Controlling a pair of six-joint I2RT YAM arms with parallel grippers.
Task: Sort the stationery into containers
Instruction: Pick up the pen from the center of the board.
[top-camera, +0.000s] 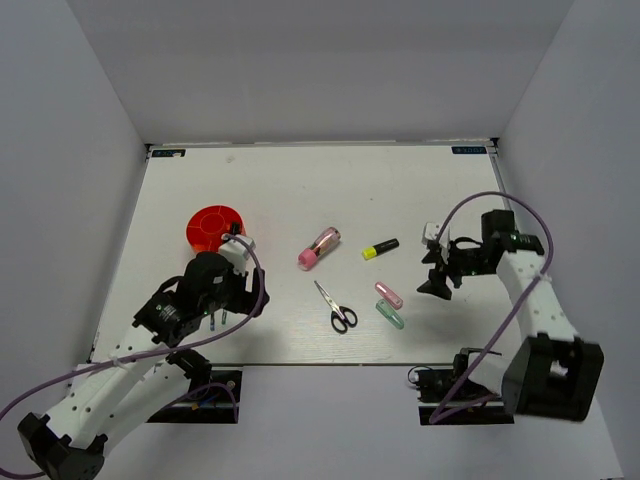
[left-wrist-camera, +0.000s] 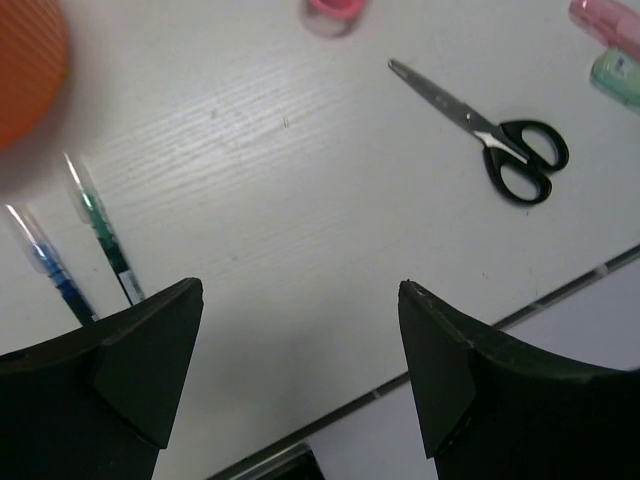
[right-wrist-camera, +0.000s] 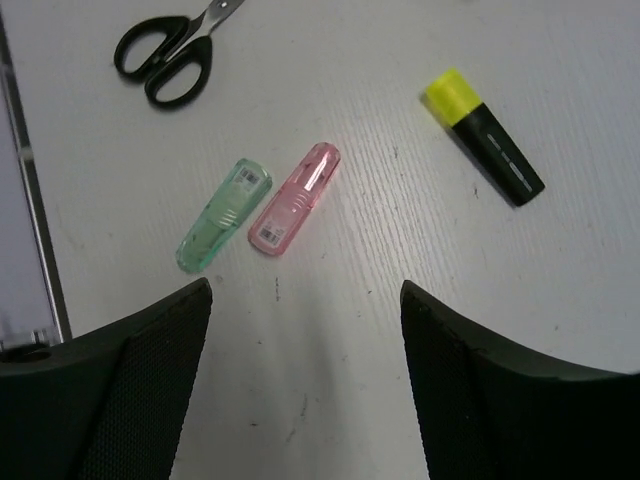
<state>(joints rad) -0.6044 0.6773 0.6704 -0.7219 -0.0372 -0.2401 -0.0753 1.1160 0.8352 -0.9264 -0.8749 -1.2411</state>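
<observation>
Scissors black-handled, pink capsule translucent, pot round

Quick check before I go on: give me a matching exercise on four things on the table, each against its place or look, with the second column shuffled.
Things:
1. scissors
2. highlighter
3. red-orange pot
4. pale-green capsule

Place or look:
A. lies right beside the pink capsule
B. stands farthest left of all
C. yellow cap, black body
D. blades closed, black handles

Pairs: 1-D, 2-C, 3-B, 4-A.
</observation>
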